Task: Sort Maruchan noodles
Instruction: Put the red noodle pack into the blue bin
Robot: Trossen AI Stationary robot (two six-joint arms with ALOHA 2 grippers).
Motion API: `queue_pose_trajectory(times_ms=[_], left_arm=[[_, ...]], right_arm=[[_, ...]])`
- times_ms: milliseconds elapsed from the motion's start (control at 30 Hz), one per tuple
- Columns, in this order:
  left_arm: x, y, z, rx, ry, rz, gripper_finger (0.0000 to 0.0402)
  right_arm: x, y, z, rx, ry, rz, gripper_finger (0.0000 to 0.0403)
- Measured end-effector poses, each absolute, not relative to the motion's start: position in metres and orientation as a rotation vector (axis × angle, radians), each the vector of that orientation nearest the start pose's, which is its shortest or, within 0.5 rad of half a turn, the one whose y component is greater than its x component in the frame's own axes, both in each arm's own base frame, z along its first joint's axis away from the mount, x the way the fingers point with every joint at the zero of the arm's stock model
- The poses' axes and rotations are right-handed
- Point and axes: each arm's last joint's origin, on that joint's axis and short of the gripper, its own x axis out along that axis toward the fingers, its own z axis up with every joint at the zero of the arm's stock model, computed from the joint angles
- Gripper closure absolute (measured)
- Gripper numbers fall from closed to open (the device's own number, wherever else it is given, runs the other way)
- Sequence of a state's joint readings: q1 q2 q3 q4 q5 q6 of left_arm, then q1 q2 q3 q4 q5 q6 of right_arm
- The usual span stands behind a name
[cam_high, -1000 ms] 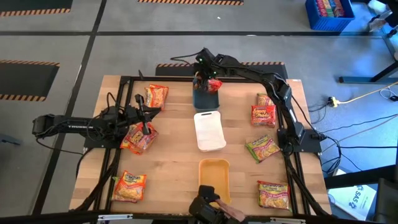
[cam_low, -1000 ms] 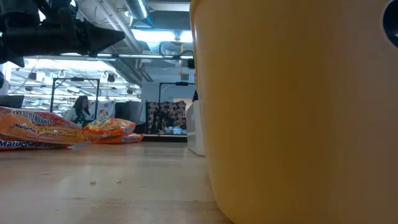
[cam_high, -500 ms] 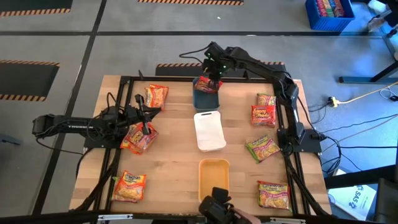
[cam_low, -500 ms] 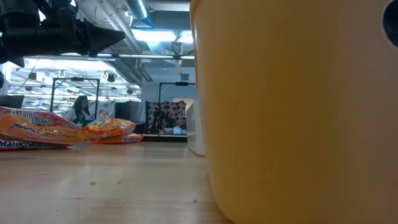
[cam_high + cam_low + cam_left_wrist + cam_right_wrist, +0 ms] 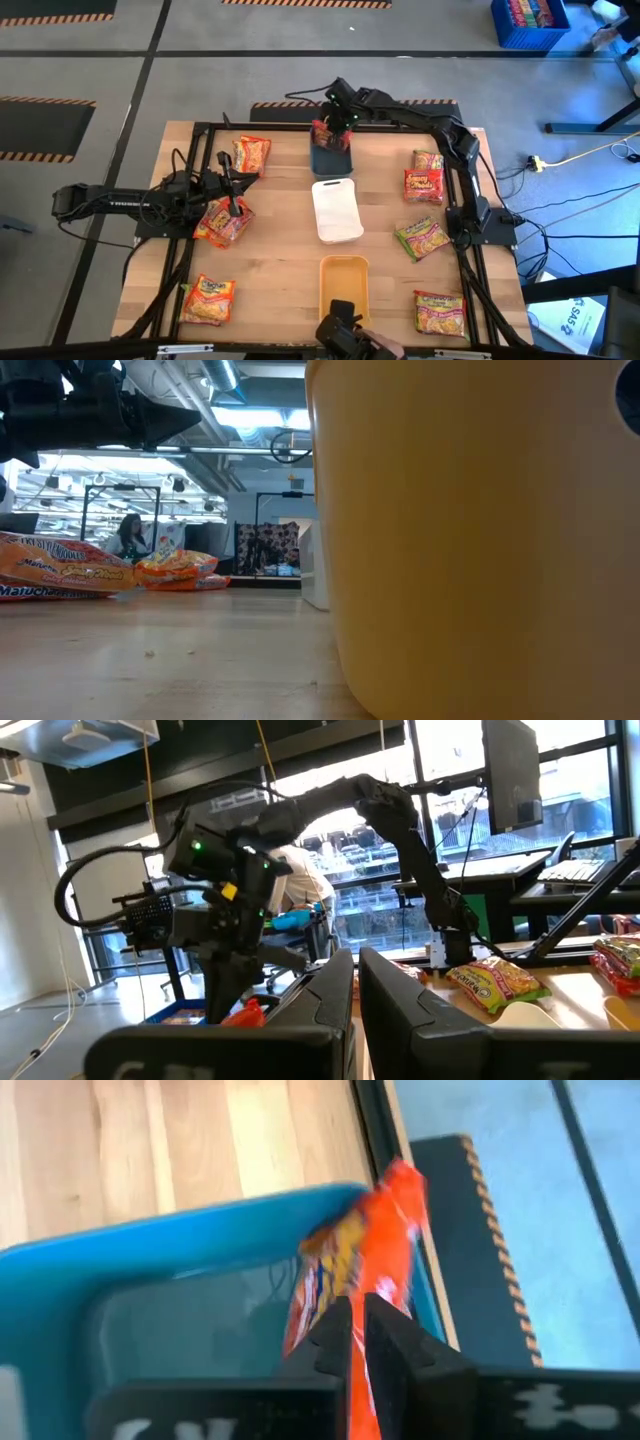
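My right gripper (image 5: 334, 126) hangs over the far end of the blue-grey tray (image 5: 331, 160), shut on a red noodle packet (image 5: 372, 1255) that stands on edge there. My left gripper (image 5: 236, 207), its fingers (image 5: 330, 990) shut and empty, hovers at the table's left over an orange-red packet (image 5: 220, 224) that lies flat. More packets lie flat on the wood: three on the left (image 5: 252, 153), (image 5: 208, 298), (image 5: 60, 570) and several on the right (image 5: 424, 185), (image 5: 422, 238), (image 5: 440, 312). My right gripper pinches the red packet between its two fingers (image 5: 335, 1342), which slant down from above. The packet is seen edge-on and runs forward from the fingers (image 5: 352, 1295). Its far end (image 5: 402, 1185) pokes over the blue-grey tray's far rim. Whether its lower edge rests in the tray I cannot tell.
A white tray (image 5: 336, 212) and an orange-yellow tray (image 5: 343, 282) lie in a row nearer than the blue-grey one; the orange-yellow wall (image 5: 470, 540) fills the low view. Black frame rails (image 5: 460, 250) edge the table. A dark object with a hand (image 5: 352, 342) shows at the near edge.
My right gripper drew back toward the far edge, then came back down over the far end of the blue-grey tray. The red packet has shifted slightly toward the table's left there. The dark object at the near edge has moved about.
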State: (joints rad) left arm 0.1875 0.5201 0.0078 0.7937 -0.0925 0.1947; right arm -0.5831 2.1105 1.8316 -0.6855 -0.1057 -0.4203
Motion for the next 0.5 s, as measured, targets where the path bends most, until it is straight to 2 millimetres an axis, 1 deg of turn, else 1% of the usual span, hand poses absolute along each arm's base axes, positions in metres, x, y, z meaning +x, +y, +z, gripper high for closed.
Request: queue_pose_trajectory(times_ms=[100, 167, 267, 367, 500], left_arm=[[0.124, 0.026, 0.194, 0.206, -0.254, 0.305, 0.0385], [0.124, 0.026, 0.194, 0.206, -0.255, 0.305, 0.0385], [0.124, 0.026, 0.194, 0.206, -0.255, 0.305, 0.0385], [0.124, 0.026, 0.194, 0.206, -0.254, 0.305, 0.0385], [0.124, 0.026, 0.194, 0.205, -0.255, 0.305, 0.0385]], right_arm=[[0.389, -0.253, 0.234, -0.068, 0.975, -0.248, 0.0397], [0.388, -0.253, 0.233, -0.083, 0.983, -0.266, 0.0397], [0.391, -0.248, 0.234, -0.112, 0.994, -0.264, 0.0398], [0.389, -0.241, 0.246, -0.151, 0.995, -0.280, 0.0398], [0.380, -0.231, 0.268, -0.146, 0.995, -0.283, 0.0398]])
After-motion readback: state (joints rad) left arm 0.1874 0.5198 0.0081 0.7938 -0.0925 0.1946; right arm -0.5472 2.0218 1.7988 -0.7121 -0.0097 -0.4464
